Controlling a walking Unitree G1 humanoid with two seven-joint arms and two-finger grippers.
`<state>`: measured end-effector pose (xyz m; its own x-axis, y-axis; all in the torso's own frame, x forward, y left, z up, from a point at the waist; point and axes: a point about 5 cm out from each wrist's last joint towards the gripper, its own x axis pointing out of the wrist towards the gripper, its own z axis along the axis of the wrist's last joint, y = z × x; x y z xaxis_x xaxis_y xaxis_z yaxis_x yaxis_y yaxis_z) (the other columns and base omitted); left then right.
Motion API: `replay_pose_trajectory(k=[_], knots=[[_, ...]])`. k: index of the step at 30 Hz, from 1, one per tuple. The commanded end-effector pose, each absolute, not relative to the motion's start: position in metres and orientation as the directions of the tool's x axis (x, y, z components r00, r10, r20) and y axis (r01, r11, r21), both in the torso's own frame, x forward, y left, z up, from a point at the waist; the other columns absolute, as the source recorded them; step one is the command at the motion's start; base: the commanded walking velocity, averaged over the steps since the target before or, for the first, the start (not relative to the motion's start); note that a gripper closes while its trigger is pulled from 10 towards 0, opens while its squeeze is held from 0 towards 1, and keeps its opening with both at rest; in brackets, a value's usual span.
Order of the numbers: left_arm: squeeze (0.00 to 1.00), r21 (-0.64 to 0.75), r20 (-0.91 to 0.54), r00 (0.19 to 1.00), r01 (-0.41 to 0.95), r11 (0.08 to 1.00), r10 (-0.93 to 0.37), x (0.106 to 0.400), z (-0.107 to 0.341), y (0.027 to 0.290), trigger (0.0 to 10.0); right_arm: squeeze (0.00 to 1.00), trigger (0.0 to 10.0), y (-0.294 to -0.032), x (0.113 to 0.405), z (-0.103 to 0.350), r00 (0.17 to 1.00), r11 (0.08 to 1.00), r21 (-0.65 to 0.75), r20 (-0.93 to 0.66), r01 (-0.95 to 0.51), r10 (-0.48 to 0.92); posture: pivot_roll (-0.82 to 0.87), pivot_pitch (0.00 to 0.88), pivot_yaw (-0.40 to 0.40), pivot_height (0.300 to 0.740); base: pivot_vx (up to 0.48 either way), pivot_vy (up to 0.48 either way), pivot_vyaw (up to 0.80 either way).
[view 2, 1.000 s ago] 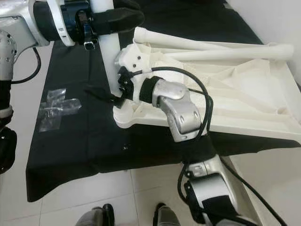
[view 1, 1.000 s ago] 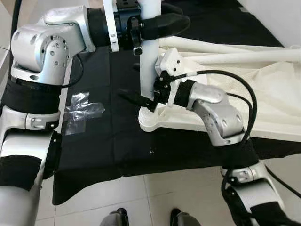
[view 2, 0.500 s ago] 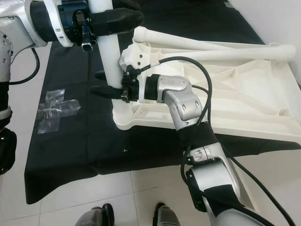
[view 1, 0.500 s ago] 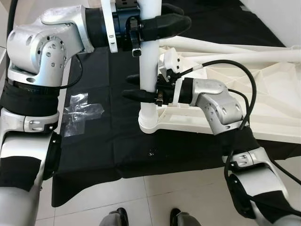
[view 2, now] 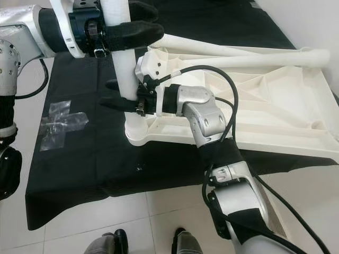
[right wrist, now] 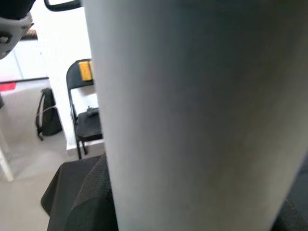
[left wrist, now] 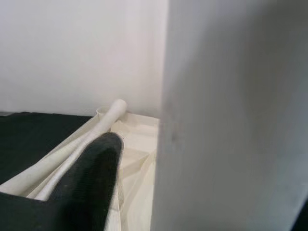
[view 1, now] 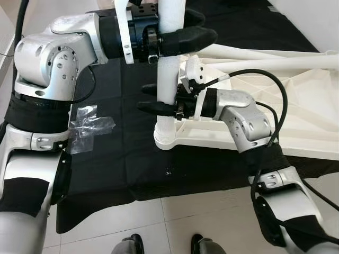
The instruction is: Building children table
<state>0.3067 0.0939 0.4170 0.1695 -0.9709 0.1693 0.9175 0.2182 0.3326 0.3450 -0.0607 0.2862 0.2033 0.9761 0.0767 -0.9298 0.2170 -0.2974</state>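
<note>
An upside-down white tabletop [view 1: 304, 124] lies on a black cloth [view 1: 114, 159]. A white table leg [view 1: 168, 79] stands upright in its near corner socket [view 1: 165, 139]. High on that leg my left gripper [view 1: 204, 25] is shut, and one black finger [left wrist: 86, 178] lies beside the leg [left wrist: 231, 120] in the left wrist view. Lower down, my right gripper [view 1: 144, 97] clasps the same leg from the tabletop side, one finger on each side. The leg [right wrist: 192, 115] sits very close in the right wrist view. Two more legs [view 2: 238, 50] lie across the tabletop's far side.
A cross of clear tape lies on the cloth to the left. Pale floor tiles [view 1: 132, 219] run along the cloth's near edge, where my feet stand. A black folding chair [right wrist: 86, 113] and a dark backpack [right wrist: 48, 118] stand by a wall beyond.
My right gripper turned a little and now straddles the leg. The left gripper keeps its hold; the view shifted slightly.
</note>
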Motion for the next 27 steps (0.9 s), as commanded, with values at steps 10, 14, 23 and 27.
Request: replay_pose_trajectory(k=[10,14,23,27], knots=[[0.0,0.271,0.227,0.303,0.893,0.359,-0.926,0.312,0.417,0.107,10.0,0.0,0.0,-0.03,0.32,0.215,0.82,0.811,-0.182,0.041,-0.555,0.57,0.05,0.237,0.016,0.74,0.0,0.0,0.0],[0.0,0.265,0.218,0.307,0.895,0.359,-0.926,0.311,0.413,0.11,10.0,0.0,0.0,-0.028,0.313,0.207,0.868,0.859,-0.159,0.021,-0.487,0.496,0.04,0.234,0.015,0.74,0.0,0.0,0.0],[0.0,0.274,0.153,0.297,0.904,0.329,-0.943,0.296,0.388,0.111,10.0,0.0,0.0,-0.019,0.317,0.216,0.864,0.856,-0.166,0.038,-0.49,0.502,0.04,0.216,0.006,0.74,0.0,0.0,0.0],[0.0,0.277,0.137,0.31,0.9,0.337,-0.941,0.298,0.382,0.115,10.0,0.0,0.0,-0.019,0.32,0.219,0.862,0.853,-0.174,0.036,-0.493,0.505,0.04,0.216,0.005,0.74,0.0,0.0,0.0]])
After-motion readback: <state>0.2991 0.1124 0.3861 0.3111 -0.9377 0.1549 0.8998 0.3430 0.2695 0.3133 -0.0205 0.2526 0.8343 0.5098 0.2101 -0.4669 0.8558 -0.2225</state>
